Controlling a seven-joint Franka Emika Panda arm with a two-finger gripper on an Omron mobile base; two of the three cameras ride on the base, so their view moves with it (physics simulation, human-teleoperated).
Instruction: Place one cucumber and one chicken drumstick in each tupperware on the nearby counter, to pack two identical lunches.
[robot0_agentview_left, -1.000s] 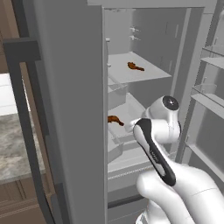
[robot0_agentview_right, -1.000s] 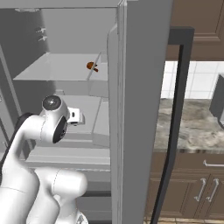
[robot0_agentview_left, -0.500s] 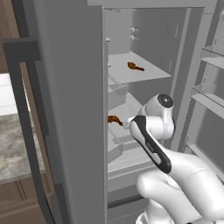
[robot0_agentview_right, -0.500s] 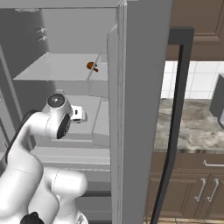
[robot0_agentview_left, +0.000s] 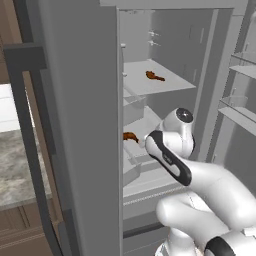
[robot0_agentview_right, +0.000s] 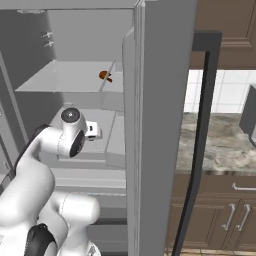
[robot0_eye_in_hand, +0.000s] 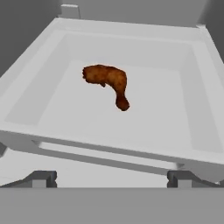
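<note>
My gripper (robot0_eye_in_hand: 111, 177), fingers spread wide and empty, faces a chicken drumstick (robot0_eye_in_hand: 107, 83) lying mid-drawer (robot0_eye_in_hand: 192, 100) straight ahead, plump end toward the far left corner, bone pointing back at me.

One reddish-brown chicken drumstick (robot0_eye_in_hand: 107, 83) lies flat in a pale fridge bin (robot0_eye_in_hand: 192, 109), plump end opposite its thin bone. A second drumstick (robot0_agentview_left: 154, 76) rests on the shelf above
</note>
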